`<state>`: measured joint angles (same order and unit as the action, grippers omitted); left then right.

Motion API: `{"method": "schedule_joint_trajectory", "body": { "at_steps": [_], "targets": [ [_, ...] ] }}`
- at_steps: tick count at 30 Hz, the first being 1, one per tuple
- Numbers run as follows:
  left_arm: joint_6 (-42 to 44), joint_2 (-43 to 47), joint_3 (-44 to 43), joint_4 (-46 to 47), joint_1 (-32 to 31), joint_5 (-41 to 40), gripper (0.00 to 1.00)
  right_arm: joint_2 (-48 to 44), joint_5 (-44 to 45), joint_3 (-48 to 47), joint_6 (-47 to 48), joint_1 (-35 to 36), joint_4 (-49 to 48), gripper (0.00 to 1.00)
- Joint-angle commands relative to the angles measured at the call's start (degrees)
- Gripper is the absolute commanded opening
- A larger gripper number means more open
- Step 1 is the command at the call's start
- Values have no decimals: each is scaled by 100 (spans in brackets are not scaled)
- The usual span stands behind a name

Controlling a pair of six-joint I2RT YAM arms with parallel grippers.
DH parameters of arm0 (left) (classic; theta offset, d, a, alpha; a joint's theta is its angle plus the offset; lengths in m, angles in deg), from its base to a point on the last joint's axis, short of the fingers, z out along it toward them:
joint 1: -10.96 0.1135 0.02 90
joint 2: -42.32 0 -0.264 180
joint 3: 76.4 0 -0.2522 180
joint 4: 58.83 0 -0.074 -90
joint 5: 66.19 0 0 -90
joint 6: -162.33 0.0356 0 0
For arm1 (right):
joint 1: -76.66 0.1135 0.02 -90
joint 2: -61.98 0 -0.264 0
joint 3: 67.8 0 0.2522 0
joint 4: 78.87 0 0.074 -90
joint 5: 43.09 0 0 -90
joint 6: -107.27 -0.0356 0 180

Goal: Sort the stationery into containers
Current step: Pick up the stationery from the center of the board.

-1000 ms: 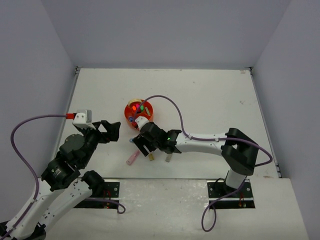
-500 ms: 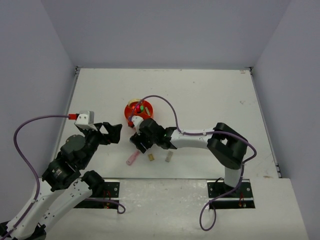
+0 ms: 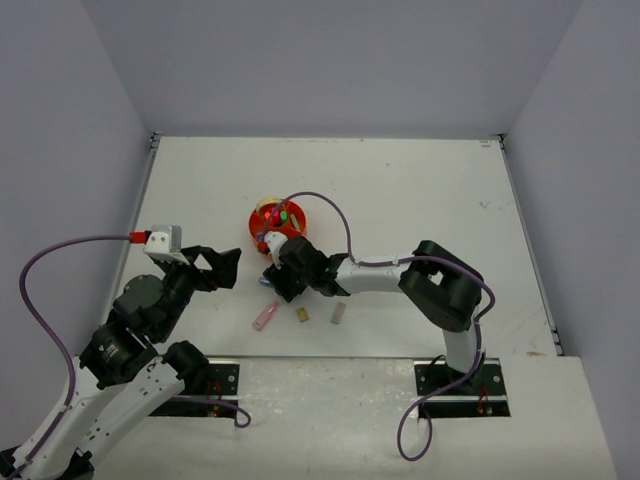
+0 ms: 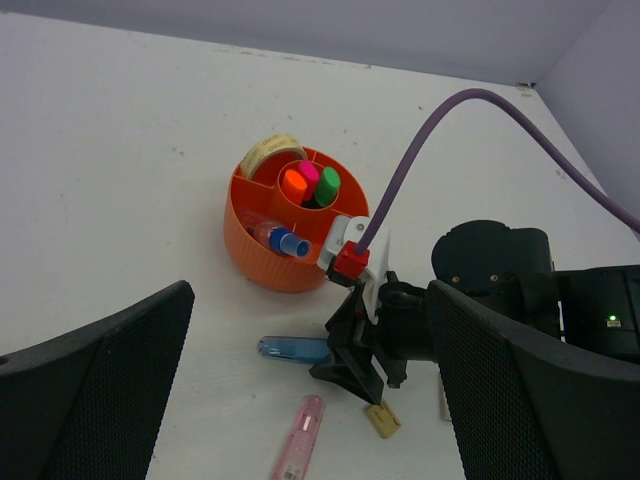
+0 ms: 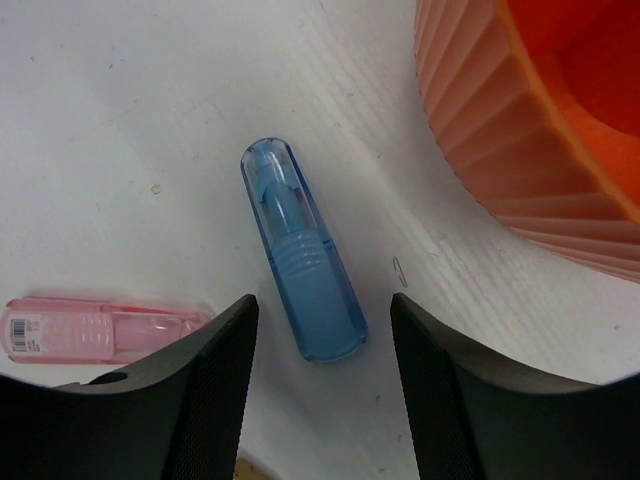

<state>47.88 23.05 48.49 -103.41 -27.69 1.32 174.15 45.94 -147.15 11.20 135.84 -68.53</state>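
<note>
Right pincer (image 5: 320,340) spread wide, blue capsule (image 5: 303,272) lying between its fingers (image 5: 215,400): light, stiff, slick plastic by the look; pinch the ribbed middle.

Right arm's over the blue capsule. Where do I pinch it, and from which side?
Come straight down and pinch the blue capsule across its ribbed middle, one finger on each long side. It lies flat on the table, between the fingers of the open right gripper, apart from the orange organiser.

We note blue capsule (image 5: 300,265): translucent glossy plastic, ribbed middle; orange organiser (image 5: 500,150): ribbed plastic, matt; table (image 5: 120,120): white, matt, faintly grained, perhaps painted wood.
</note>
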Motion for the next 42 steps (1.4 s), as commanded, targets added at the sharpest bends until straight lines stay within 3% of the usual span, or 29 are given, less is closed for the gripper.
{"method": "schedule_joint_trajectory", "body": {
  "at_steps": [1,6,13,20,32,42],
  "targets": [
    [98,24,61,195,16,-63,100,118,-120,-251,-97,-8,90,55],
    [98,21,64,191,8,-72,100,200,-271,-244,-123,-1,111,36],
    [98,29,65,191,13,-80,100,145,-110,-115,-122,112,60,33],
    [72,72,56,172,9,-133,100,-302,210,270,-131,433,-276,17],
    [45,113,62,150,16,-174,100,-1491,925,859,-639,524,-77,14],
    [28,169,65,146,16,-220,100,-3604,1470,1706,-837,376,70,13]
  ]
}}
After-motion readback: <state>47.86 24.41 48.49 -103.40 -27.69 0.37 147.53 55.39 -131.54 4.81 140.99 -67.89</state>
